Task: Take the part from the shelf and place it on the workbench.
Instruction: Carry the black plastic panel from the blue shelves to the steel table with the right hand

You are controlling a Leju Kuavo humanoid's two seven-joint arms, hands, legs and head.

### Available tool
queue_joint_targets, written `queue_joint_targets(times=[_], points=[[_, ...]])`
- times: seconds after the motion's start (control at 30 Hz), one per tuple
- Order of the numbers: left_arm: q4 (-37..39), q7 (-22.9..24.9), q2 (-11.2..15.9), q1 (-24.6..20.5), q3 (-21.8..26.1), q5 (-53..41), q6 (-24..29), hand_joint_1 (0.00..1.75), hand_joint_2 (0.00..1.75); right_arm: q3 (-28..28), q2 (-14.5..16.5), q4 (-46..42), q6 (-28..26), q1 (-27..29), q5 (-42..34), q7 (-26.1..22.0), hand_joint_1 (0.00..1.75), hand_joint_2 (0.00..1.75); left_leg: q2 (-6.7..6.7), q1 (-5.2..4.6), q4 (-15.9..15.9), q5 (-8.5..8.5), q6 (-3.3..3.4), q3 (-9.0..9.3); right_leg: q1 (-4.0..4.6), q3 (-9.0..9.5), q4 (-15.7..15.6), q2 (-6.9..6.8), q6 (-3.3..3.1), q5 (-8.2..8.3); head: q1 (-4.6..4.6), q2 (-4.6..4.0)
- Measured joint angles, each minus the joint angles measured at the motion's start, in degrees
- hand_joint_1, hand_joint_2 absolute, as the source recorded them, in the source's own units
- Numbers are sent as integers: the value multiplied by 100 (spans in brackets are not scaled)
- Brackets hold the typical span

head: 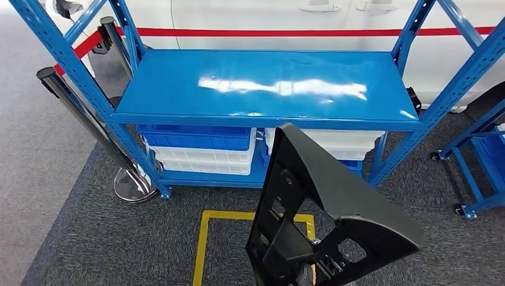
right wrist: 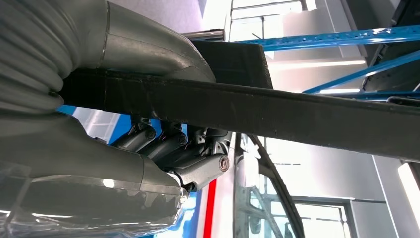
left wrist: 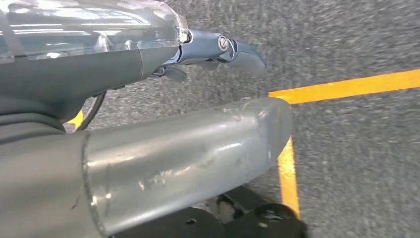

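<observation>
The part (head: 333, 202) is a black, roughly triangular plastic panel with ribs and cut-outs on its inner face. It stands up in front of me, low in the head view, off the shelf. My right hand (right wrist: 99, 139) grips its edge (right wrist: 297, 114), thumb (right wrist: 148, 49) on one face and the dark fingers (right wrist: 198, 158) curled against the other. The blue shelf (head: 268, 83) stands beyond the part, its upper board bare and shiny. My left hand (left wrist: 173, 148) hangs over the grey carpet with its fingers (left wrist: 233, 49) extended and nothing in it.
Blue and white bins (head: 202, 152) sit on the shelf's lower level. A yellow square outline (head: 205, 238) marks the carpet in front. Black stanchion posts (head: 77, 113) lean at the left. A white car with a red stripe (head: 298, 31) is behind, and a blue cart (head: 476, 161) stands at the right.
</observation>
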Motion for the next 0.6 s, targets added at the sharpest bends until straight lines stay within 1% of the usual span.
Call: queue_joint_targets(times=[0.03, 0.07, 0.1, 0.13, 0.17, 0.2, 0.23, 0.27, 0.3, 0.33, 0.37, 0.4, 0.43, 0.47, 0.5, 0.53, 0.57, 0.6], points=[[-2, 0, 6, -2, 0, -11, -1, 0, 0, 0, 1, -1, -1, 0, 0, 0, 175, 175, -75, -7, -410, 50, 41, 310, 7, -88, 37, 32, 20, 48, 0, 0], [-3, -1, 10, -4, 0, -23, -2, 0, 0, 1, 1, -1, -2, 0, -1, 2, 175, 175, -148, -14, -832, 21, 72, 593, 11, -152, 66, 62, 44, 96, 2, 0], [-5, -1, 14, -6, 0, -35, -4, 0, 0, 1, 1, -2, -5, 1, -3, 3, 175, 175, -207, -27, -1145, -44, 99, 783, 9, -189, 78, 85, 75, 147, 6, 0], [-7, 1, 16, -9, 0, -45, -5, 0, 0, 1, 1, -3, -9, 2, -5, 4, 175, 175, -229, -43, -1325, -107, 119, 871, 5, -208, 72, 109, 111, 202, 2, 0], [-7, 1, 15, -10, 0, -50, -7, 0, 0, 0, 2, -3, -13, 7, -8, 7, 175, 175, -203, -52, -1387, -90, 134, 874, 1, -216, 55, 141, 153, 262, 2, -1], [-7, 1, 10, -14, 0, -54, -10, 0, 0, -3, 3, -3, -17, 14, -9, 8, 175, 175, -153, -46, -1397, -33, 164, 835, -9, -231, 51, 168, 190, 294, 1, -1], [-7, 3, 5, -19, 0, -59, -13, 0, 0, -7, 4, -4, -22, 23, -9, 9, 175, 175, -103, -34, -1416, 30, 202, 792, -9, -267, 89, 166, 221, 233, 4, -1], [-7, 3, 1, -20, 0, -63, -15, 0, 0, -13, 4, -5, -27, 30, -10, 12, 175, 175, -49, -18, -1438, 105, 243, 733, -9, -322, 212, 141, 244, 59, 27, -1], [-7, 4, -2, -17, 0, -67, -17, 0, 0, -18, 3, -7, -32, 35, -10, 14, 175, 175, 6, -5, -1448, 176, 274, 660, -19, -398, 444, 92, 261, -218, 48, 0], [-7, 6, 1, -11, 0, -70, -16, 0, 0, -23, 2, -7, -36, 39, -10, 16, 175, 175, 50, -11, -1446, 240, 294, 578, -26, -477, 765, 38, 282, -538, 67, 0], [-8, 6, 3, -5, 0, -70, -15, 0, 0, -28, 2, -7, -38, 41, -10, 17, 175, 175, 103, -15, -1438, 301, 301, 493, -41, -541, 1120, 6, 304, -787, 80, 0], [-8, 5, 4, -3, 0, -70, -13, 0, 0, -32, 2, -5, -41, 45, -10, 17, 175, 175, 154, -19, -1422, 360, 295, 405, -58, -564, 1424, -13, 330, -903, 82, 0], [-9, 5, 5, -4, 0, -70, -11, 0, 0, -37, 2, -5, -44, 48, -10, 17, 175, 175, 204, -19, -1396, 414, 286, 311, -75, -521, 1594, -27, 353, -864, 82, 0], [-9, 4, 5, -8, 0, -70, -9, 0, 0, -39, 2, -4, -48, 50, -10, 18, 175, 175, 248, -18, -1359, 460, 270, 215, -92, -400, 1588, -43, 369, -711, 83, 0], [-9, 3, 5, -12, 0, -70, -8, 0, 0, -41, 2, -4, -51, 53, -10, 18, 175, 175, 288, -17, -1316, 500, 250, 120, -107, -189, 1405, -73, 378, -530, 84, 0], [-9, 1, 5, -17, 0, -68, -10, 0, 0, -43, 2, -4, -55, 55, -10, 18, 175, 175, 321, -17, -1269, 530, 228, 40, -115, 111, 1062, -142, 374, -431, 84, 0], [-9, -5, 4, -18, 0, -62, -14, 0, 0, -43, 2, -5, -59, 55, -10, 18, 175, 175, 349, -22, -1223, 552, 201, -24, -105, 439, 625, -227, 357, -451, 81, 0], [-9, -11, 4, -20, 0, -56, -17, 0, 0, -44, 3, -7, -63, 57, -10, 17, 175, 175, 378, -27, -1187, 578, 166, -62, -86, 694, 251, -301, 320, -536, 78, 0]])
